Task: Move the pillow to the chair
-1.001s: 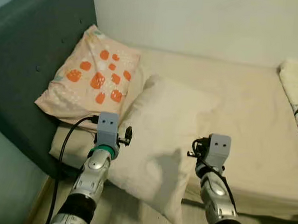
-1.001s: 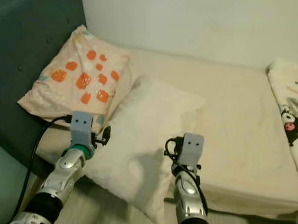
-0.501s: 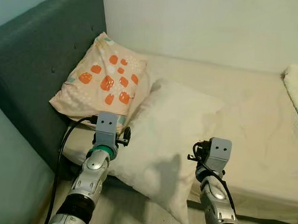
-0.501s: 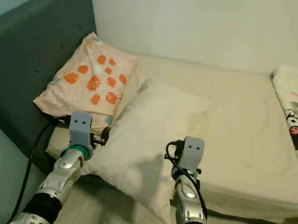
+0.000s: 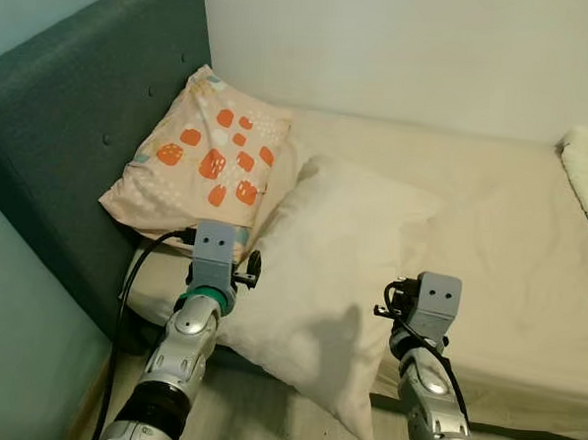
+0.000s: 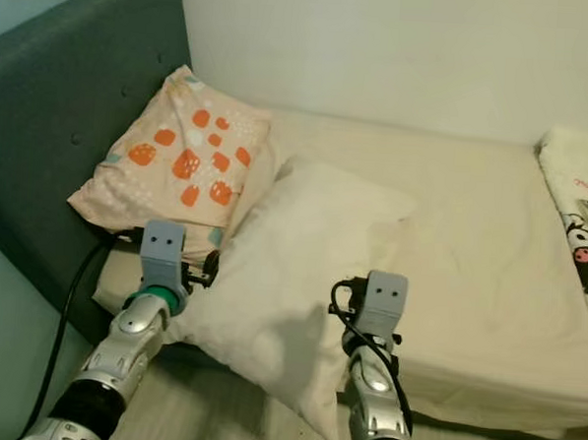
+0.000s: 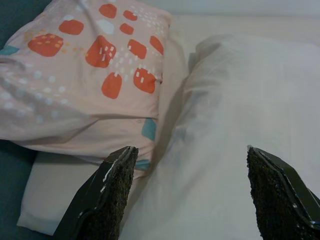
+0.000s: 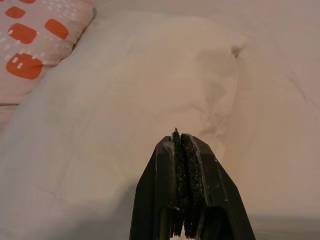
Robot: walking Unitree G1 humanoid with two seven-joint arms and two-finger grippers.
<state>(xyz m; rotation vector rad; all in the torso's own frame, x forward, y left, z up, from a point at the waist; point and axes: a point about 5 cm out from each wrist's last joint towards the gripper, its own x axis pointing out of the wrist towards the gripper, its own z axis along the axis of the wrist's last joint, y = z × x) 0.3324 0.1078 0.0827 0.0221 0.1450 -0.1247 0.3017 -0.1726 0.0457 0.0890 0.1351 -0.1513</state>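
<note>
Pillow (image 5: pixel 326 271): the white one lies on the bed (image 5: pixel 509 251) straight ahead of both grippers, and neither touches it yet. Your left gripper (image 7: pixel 192 192) has its fingers (image 7: pixel 112 195) spread wide, and in its wrist view the pillow's left edge sits just beyond the gap, with the patterned cushion (image 5: pixel 203 161) off to the outer side. Your right gripper (image 8: pixel 182 150) has its fingers pressed together with nothing between them, pointing at the pillow's near right part.

Note how the pillow lies: its long axis runs from the far corner, out on the mattress, back toward you, and its near corner hangs off the bed's front edge between your two arms. Both grippers hover near that low end, the left by the left edge, the right by the right edge. The left looks the readier of the two, since it is already spread and lined up with an edge; the right would need to part its fingers first.

Mind the patterned cushion, which leans on the headboard (image 5: pixel 71 139) and touches the pillow's left side. A grab too far left could catch it. No chair is in view.
</note>
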